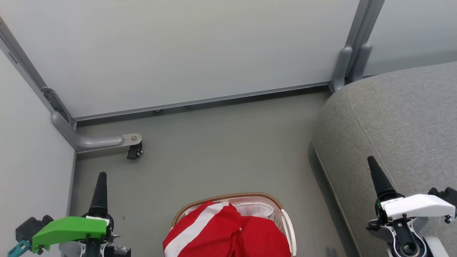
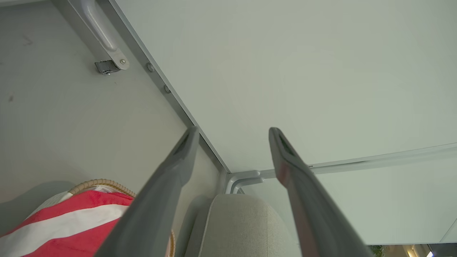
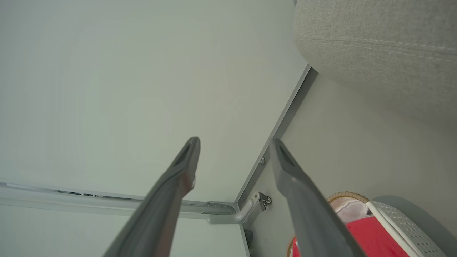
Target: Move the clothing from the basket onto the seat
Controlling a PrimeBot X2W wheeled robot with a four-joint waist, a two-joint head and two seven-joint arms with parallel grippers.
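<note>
The red clothing (image 1: pixel 228 232) with a broad white stripe is piled in the white basket (image 1: pixel 287 228) at the bottom centre of the head view; its brown woven rim and white liner show behind the fabric. The grey seat (image 1: pixel 392 125) rises at the right. My left gripper (image 1: pixel 100 185) stands left of the basket, above the floor. In its wrist view the left gripper (image 2: pixel 232 134) is open and empty, with the clothing (image 2: pixel 68 228) and basket rim (image 2: pixel 103 183) at lower left. My right gripper (image 1: pixel 375 171) hovers over the seat; the right gripper (image 3: pixel 234 142) is open and empty, with the clothing (image 3: pixel 371 239) below right.
White partition panels (image 1: pixel 178 46) close the back and left. A metal foot with a castor (image 1: pixel 134 150) juts onto the grey floor (image 1: pixel 221 150) at the back left. Another metal post (image 1: pixel 351 60) stands by the seat's far corner.
</note>
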